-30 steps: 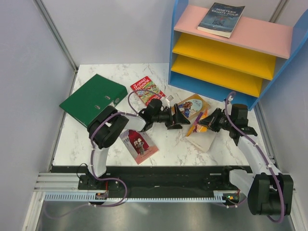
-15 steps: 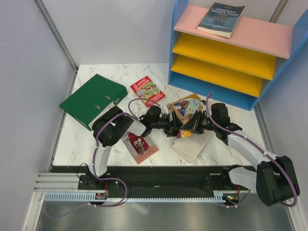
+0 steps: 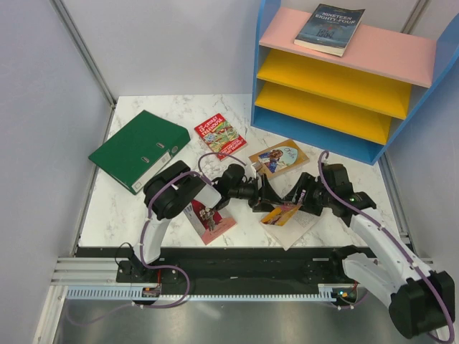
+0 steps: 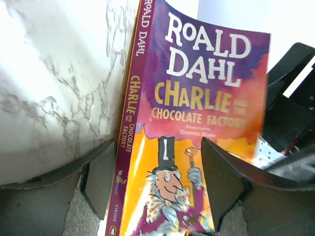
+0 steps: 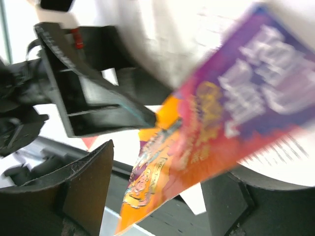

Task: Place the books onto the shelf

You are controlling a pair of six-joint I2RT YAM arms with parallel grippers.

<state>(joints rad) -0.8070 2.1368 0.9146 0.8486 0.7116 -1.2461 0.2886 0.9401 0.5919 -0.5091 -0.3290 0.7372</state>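
The purple-orange Roald Dahl book (image 3: 285,213) (image 4: 197,98) lies tilted between my two grippers near the table's front, with white pages fanned under its cover. My left gripper (image 3: 267,203) (image 4: 158,142) is open, its fingers straddling the book's lower end. My right gripper (image 3: 292,204) (image 5: 162,167) is open too, and the blurred book (image 5: 221,123) sits loose between its fingers. The dark blue-grey book (image 3: 330,29) rests on the pink top board of the shelf (image 3: 387,54). On the table lie the red book (image 3: 221,135), the tan book (image 3: 280,156) and the pink-red book (image 3: 208,218).
A big green binder (image 3: 140,148) lies at the back left of the marble table (image 3: 136,208). The shelf's two yellow boards (image 3: 323,86) hold nothing. Grey walls close in both sides. The arms' bases sit along the near edge.
My right gripper went from shut to open and let go of the Roald Dahl book. Both grippers and the book shifted toward the near edge. The left jaws narrowed slightly.
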